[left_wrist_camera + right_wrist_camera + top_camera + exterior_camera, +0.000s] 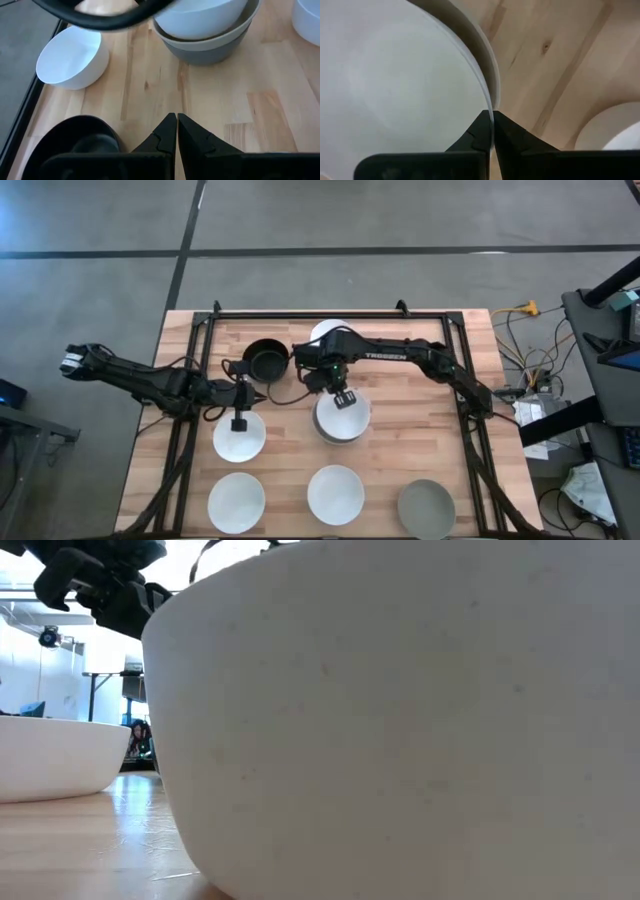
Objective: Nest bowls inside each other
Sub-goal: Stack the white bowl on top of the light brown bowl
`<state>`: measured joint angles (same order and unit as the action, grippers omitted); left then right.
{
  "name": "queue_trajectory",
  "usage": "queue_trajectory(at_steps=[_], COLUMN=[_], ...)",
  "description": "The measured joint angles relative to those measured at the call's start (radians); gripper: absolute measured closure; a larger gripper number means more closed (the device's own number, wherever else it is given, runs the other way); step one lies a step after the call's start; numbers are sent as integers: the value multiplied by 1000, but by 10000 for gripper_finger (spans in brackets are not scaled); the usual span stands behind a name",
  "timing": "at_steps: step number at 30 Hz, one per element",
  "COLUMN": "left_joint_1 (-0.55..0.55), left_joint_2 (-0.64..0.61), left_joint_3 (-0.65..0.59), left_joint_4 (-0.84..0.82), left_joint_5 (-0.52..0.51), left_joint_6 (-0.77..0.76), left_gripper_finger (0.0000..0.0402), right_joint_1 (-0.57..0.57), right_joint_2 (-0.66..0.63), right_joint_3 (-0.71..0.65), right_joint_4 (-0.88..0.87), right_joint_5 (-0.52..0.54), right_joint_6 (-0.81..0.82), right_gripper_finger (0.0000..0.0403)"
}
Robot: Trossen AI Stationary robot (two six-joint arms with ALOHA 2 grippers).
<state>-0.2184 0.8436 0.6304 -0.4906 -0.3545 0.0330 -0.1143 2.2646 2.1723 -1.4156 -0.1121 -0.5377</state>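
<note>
The left gripper hangs closed and empty over a white bowl, partly hiding it. Beside it, the black bowl. The right gripper pinches the rim of a white bowl nested in a grey bowl; its arm covers another white bowl.

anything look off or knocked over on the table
Nothing stands out. Every bowl sits upright on the wooden table, none tipped or spilled. The white bowl sits inside the grey bowl at mid-table, with the right pincer shut on its rim. The left pincer is shut and empty near the black bowl.
</note>
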Motion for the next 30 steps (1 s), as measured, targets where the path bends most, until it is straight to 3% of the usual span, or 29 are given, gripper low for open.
queue_trajectory(at_steps=[16, 25, 30], left_joint_1=[0, 0, 0], left_joint_2=[0, 0, 1], left_joint_3=[-1, -2, -2], left_joint_4=[-1, 0, 0], left_joint_5=[-3, -3, -3], left_joint_6=[1, 0, 0], left_gripper_finger=[401, 401, 401], right_joint_1=[38, 47, 49], right_joint_2=[48, 44, 28], right_joint_3=[-1, -2, -1], right_joint_4=[28, 46, 42], right_joint_5=[-44, -41, 15], right_joint_6=[-13, 29, 40], right_gripper_finger=[387, 322, 301])
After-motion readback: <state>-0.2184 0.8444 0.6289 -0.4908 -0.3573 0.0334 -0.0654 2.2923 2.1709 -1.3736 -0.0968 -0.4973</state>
